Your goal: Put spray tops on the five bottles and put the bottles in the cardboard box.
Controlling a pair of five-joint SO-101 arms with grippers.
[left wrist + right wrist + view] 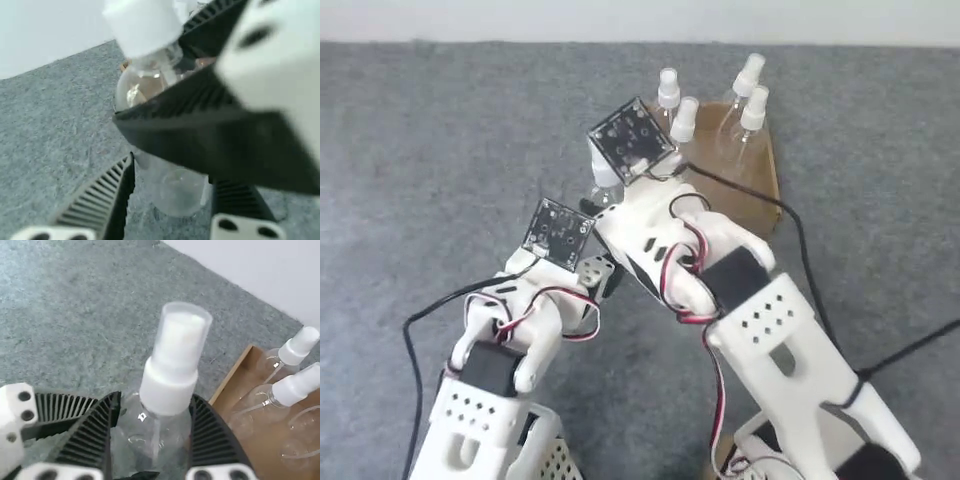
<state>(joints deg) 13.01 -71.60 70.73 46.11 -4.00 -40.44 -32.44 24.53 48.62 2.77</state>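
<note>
A clear bottle (131, 437) with a white spray top (175, 360) is held up off the grey carpet just left of the cardboard box (765, 190). My right gripper (150, 440) is shut on its shoulder, one black ribbed finger on each side. My left gripper (172, 195) is part open around the lower body of the same bottle (175, 187), beneath the right gripper's fingers (200, 130). In the high view the bottle (603, 190) is mostly hidden under the right arm's wrist board. Several capped bottles (745, 100) stand in the box.
The box (240, 375) lies close beside the held bottle, with its capped bottles (295, 347) near that edge. Black cables (790, 215) trail from both arms across the carpet. Open grey carpet (440, 150) stretches to the left.
</note>
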